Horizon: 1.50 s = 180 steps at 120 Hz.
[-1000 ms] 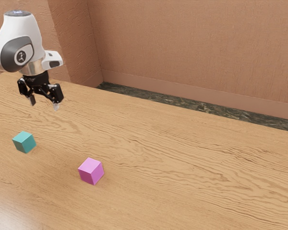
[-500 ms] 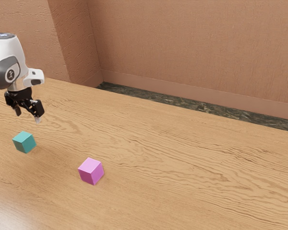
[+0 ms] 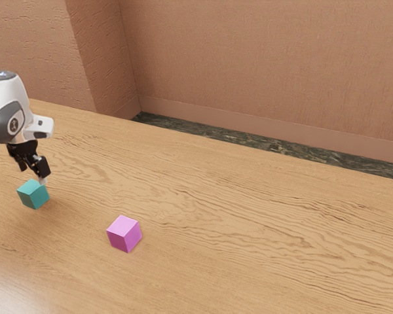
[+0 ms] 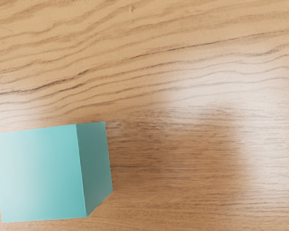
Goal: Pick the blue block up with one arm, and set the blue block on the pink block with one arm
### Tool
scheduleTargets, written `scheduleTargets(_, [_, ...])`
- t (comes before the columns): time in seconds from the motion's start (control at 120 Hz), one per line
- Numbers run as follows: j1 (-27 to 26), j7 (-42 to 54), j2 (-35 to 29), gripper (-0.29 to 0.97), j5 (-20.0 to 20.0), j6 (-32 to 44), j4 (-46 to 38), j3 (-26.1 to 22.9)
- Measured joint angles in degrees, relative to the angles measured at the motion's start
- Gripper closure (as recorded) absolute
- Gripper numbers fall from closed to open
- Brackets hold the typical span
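Exterior view: the tool (image 3: 33,173) is hovering wide and empty just above the teal block (image 3: 33,194) at the exterior view's left

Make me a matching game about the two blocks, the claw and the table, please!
Things:
1. blue block
2. pink block
3. claw
4. table

Places or looks:
A. hangs just above the blue block
B. lies on the table beneath the claw
C. stands apart, toward the exterior view's right of the other block
D. wood-grained, carries both blocks

Pairs: 1-B, 2-C, 3-A, 4-D
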Motion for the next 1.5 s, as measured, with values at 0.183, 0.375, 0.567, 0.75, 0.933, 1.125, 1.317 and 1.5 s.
scheduleTargets(0.183, [2.6, 3.6, 4.5, 0.0, -1.0, 1.1, 3.7, -0.3])
scheduleTargets(0.375, [3.1, 7.2, 7.0, 0.0, -5.0, 1.5, 5.8, -0.2])
scheduleTargets(0.567, [5.0, 10.0, 10.6, 0.0, -6.1, 1.4, 9.2, -0.3])
scheduleTargets(0.75, [6.0, 12.0, 11.8, 0.0, -6.1, 1.3, 9.7, -0.2])
scheduleTargets(0.933, [6.9, 13.5, 12.9, 0.0, -6.0, 1.1, 10.4, -0.2])
scheduleTargets(1.125, [6.9, 14.6, 14.2, 0.0, -6.1, 0.6, 11.6, -0.3])
scheduleTargets(1.317, [6.7, 15.4, 14.4, 0.0, -6.3, 0.3, 11.6, -0.3])
scheduleTargets(1.5, [6.8, 16.0, 14.6, 0.0, -6.5, 0.0, 11.6, -0.3])
